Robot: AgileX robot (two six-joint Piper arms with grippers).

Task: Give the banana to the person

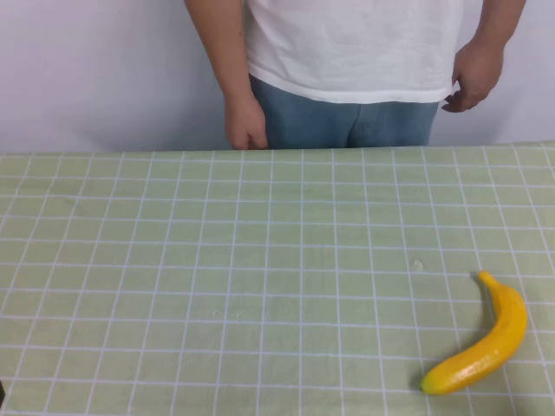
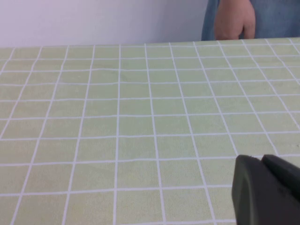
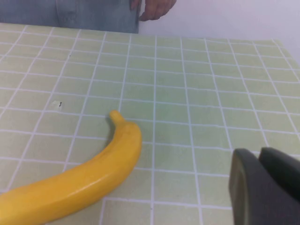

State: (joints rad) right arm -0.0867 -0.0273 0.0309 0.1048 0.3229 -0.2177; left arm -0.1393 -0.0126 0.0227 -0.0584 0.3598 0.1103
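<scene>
The banana (image 1: 481,342) is yellow-orange with a greenish tip and lies on the table near the front right edge. It also shows in the right wrist view (image 3: 84,178). The person (image 1: 355,52), in a white T-shirt and blue jeans, stands behind the far edge with both hands hanging down. My right gripper (image 3: 258,151) is shut and empty, well above the table, a short way beside the banana's stem end. My left gripper (image 2: 260,158) is shut and empty over bare cloth on the left side. Only a sliver of my left gripper shows in the high view.
The table (image 1: 217,260) is covered with a pale green cloth with a white grid. A white wall stands behind the person. The person's hand (image 2: 234,21) hangs at the far edge, as does the other hand (image 3: 157,8).
</scene>
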